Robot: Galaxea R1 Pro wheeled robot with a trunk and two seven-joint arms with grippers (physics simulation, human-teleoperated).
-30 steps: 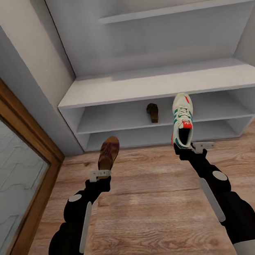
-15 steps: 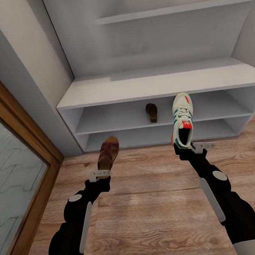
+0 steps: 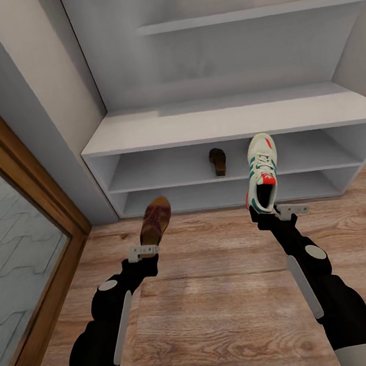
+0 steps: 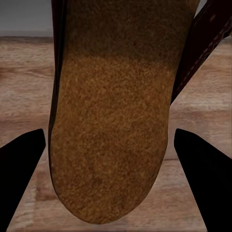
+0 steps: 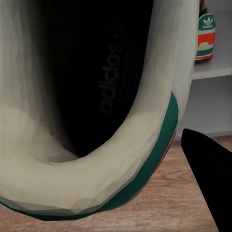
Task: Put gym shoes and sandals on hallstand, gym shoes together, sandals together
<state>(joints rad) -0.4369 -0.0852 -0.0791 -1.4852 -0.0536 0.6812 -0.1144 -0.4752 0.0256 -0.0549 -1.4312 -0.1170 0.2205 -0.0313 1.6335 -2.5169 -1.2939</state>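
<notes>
My left gripper [image 3: 143, 250] is shut on the heel of a dark brown sandal [image 3: 155, 220], held toe-forward above the corridor floor [image 3: 214, 297]. Its tan footbed [image 4: 111, 121] lies between the black fingers [image 4: 19, 179]. My right gripper [image 3: 271, 211] is shut on the heel of a white gym shoe [image 3: 262, 173] with green stripes, held in front of the hallstand [image 3: 225, 117]. The shoe's dark opening [image 5: 96, 96] is close to the right wrist camera. The other sandal [image 3: 219, 161] stands on the upper open shelf. The other gym shoe [image 5: 207, 36] also sits on a shelf.
A wooden door frame with a glass pane [image 3: 24, 233] runs along the left. A grey wall [image 3: 46, 110] stands between it and the rack. A grey wall shelf [image 3: 250, 14] hangs above the bench top. The lower open shelf [image 3: 221, 197] is just above the floor.
The whole view has shifted slightly, so the rack sits a touch further left in the picture. Both arms and the held sandal and gym shoe stay where they were.
</notes>
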